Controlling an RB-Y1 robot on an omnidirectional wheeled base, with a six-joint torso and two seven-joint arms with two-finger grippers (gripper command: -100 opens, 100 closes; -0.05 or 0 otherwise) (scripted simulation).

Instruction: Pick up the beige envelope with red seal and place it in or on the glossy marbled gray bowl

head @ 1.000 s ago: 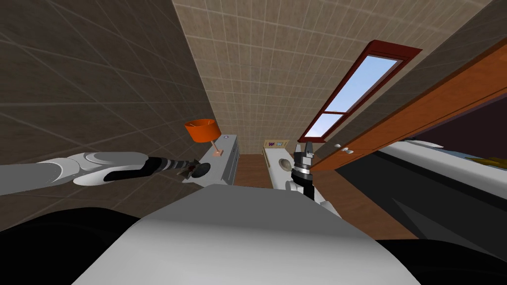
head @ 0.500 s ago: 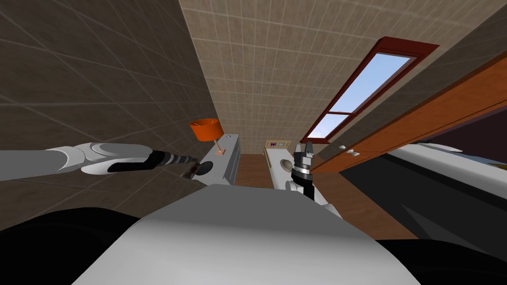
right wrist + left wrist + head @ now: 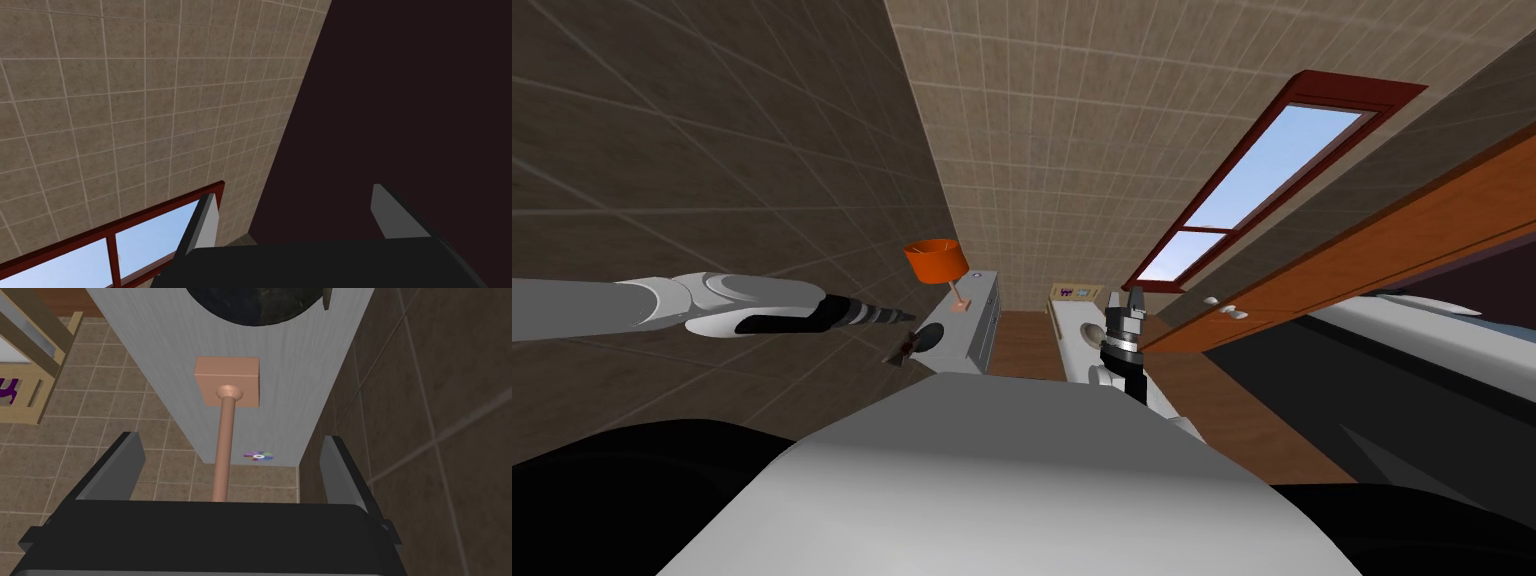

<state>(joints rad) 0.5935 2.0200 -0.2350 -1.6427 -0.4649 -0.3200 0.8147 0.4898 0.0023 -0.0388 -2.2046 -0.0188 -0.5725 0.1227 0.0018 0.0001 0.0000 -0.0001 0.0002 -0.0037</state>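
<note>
Over the last second my left hand (image 3: 230, 437) has lifted up and away from the dark, mottled bowl (image 3: 255, 305). My head has swung too, which shifts the whole view. The hand's fingers stand wide apart with nothing between them. A thin beige-brown sliver, most likely the envelope (image 3: 326, 298), sits at the bowl's wall-side rim, above the grey worktop (image 3: 295, 388). I judge the placing done, though how securely it rests I cannot tell. My right hand (image 3: 1135, 297), well apart from the bowl, is open and empty

White arm (image 3: 712, 303), black-bodied left gripper (image 3: 231, 437)
</note>
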